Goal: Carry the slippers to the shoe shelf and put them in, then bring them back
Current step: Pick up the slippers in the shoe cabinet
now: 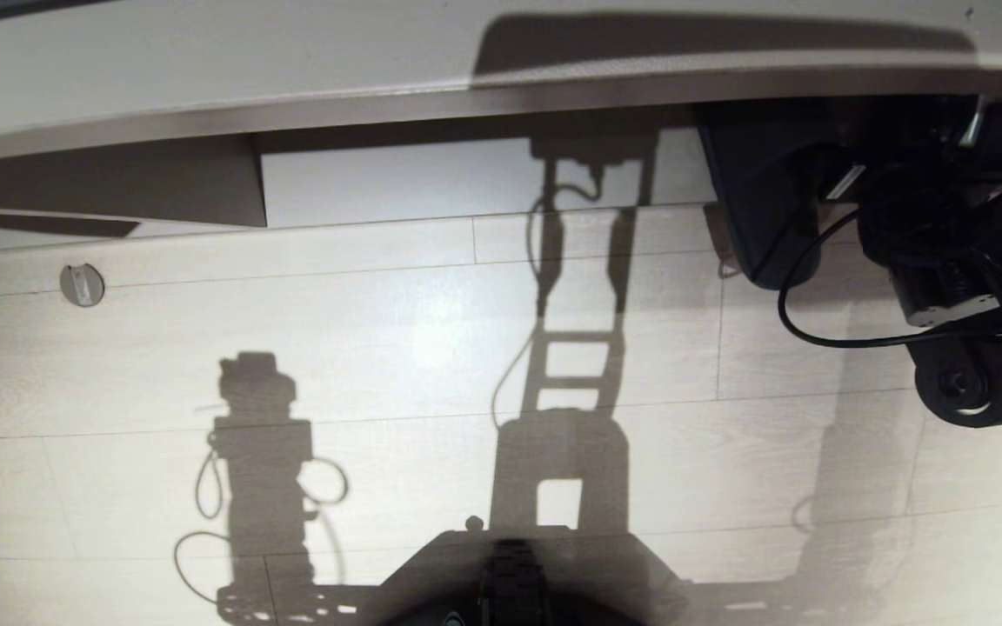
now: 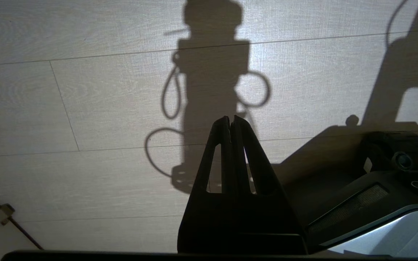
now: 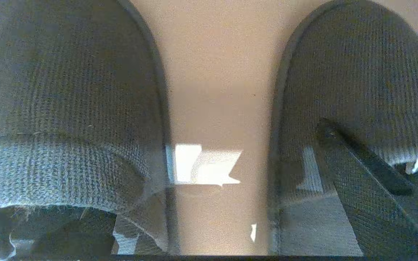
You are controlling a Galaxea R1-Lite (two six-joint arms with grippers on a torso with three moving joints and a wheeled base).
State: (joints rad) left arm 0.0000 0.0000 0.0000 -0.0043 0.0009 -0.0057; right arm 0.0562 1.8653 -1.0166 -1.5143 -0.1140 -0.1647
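Up close, the wide-open right end effector (image 3: 209, 250) straddles two knitted, round-toed slippers (image 3: 67, 119), gripping neither.

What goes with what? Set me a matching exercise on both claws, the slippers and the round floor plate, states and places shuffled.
Things:
1. left claw
2. right claw
3. slippers
4. round floor plate

States and places:
A. side by side, with a bare gap between them
B. shut, above the floor
C. open, one finger over a slipper
D. set in the floor, at the left of the head view

Pairs: 1-B, 2-C, 3-A, 4-D
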